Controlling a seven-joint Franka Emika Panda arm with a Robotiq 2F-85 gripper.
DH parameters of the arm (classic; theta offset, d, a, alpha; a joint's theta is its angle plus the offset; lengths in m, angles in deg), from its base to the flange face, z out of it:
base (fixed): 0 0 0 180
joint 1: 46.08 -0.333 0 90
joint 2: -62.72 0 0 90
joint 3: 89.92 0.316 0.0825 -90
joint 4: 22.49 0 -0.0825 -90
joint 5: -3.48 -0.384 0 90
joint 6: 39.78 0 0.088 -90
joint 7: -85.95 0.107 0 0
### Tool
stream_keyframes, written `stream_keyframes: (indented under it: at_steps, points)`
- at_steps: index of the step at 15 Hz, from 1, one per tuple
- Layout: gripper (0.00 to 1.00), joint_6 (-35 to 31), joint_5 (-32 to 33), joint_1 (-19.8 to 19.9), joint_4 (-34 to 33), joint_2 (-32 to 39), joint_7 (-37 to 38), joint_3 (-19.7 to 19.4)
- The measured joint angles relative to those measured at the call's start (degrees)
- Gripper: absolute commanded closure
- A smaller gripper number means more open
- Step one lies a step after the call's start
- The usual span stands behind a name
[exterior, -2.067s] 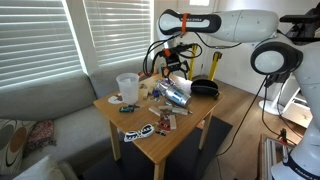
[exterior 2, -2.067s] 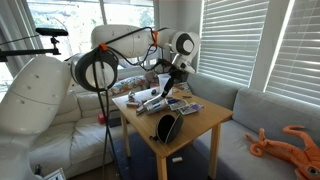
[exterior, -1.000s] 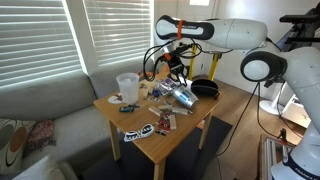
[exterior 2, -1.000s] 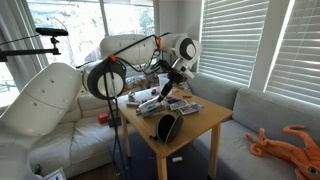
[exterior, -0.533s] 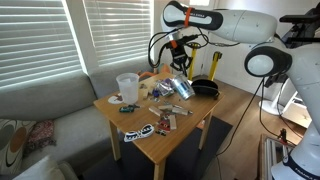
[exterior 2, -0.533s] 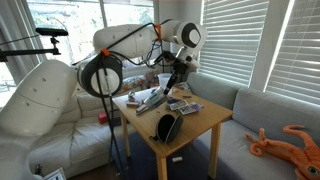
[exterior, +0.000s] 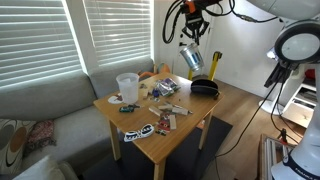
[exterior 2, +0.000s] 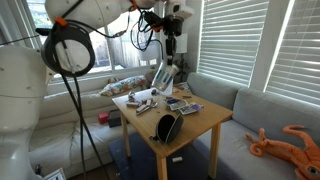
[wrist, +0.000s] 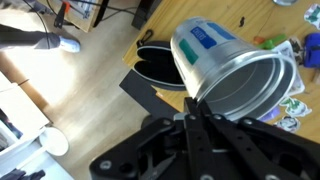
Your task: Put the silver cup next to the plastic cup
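Hanging tilted above the wooden table [exterior: 203, 108], the shiny silver metal cup [exterior: 191, 58] is clamped between the jaws, far from the translucent plastic cup [exterior: 127, 87].

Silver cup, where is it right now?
In an exterior view the silver cup hangs in the pincer, in the air over the table end where the black glasses case sits, far from the plastic cup.
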Motion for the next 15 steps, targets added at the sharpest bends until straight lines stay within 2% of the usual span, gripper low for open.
stream_keyframes:
  at_steps: [1, 3, 7, 10, 13, 15]
  points:
    - [0.96, -1.6, 2.7, -1.2, 0.4, -1.0, 0.4, -0.2]
    - [0.96, -5.3, 6.6, -2.7, 2.1, -2.3, 1.6, -0.6]
    - [0.99, -6.7, 7.4, -2.8, 3.5, -2.5, 1.9, -1.1]
    - [0.99, -8.2, 8.5, -4.1, 3.5, -1.1, 5.7, -1.1]
    - [0.99, -14.9, 9.7, -7.5, 2.5, 2.1, 8.6, -0.7]
    - [0.99, -18.8, 13.8, -9.8, 1.4, 4.3, 10.5, -1.2]
